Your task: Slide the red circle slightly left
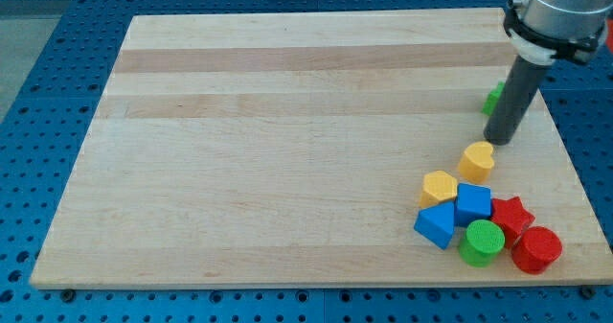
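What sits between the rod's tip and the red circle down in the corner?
In the camera view, my tip is above the cluster. Toward the red circle lie the yellow heart, then the blue cube and red star.

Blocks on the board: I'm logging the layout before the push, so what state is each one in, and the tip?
my tip: on the board, just above the yellow heart, far from the red circle.
yellow heart: cluster's top edge.
green block: mostly hidden behind the rod.
yellow hexagon: in the cluster.
blue cube: in the cluster.
blue block: cluster's left edge.
red star: against the cube.
green circle: upright.
red circle: upright, rightmost.
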`<state>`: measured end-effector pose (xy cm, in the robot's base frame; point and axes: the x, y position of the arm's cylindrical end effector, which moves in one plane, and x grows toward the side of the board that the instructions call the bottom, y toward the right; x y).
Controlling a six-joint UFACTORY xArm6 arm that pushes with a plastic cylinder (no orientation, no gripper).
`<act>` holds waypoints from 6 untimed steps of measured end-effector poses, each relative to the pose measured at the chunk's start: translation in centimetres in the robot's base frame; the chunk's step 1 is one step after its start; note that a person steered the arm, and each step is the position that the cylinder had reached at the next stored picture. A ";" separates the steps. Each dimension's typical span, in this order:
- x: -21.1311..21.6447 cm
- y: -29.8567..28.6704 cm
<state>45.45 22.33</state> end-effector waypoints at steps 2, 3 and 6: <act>6.2 6.3; 11.5 5.6; 14.8 1.6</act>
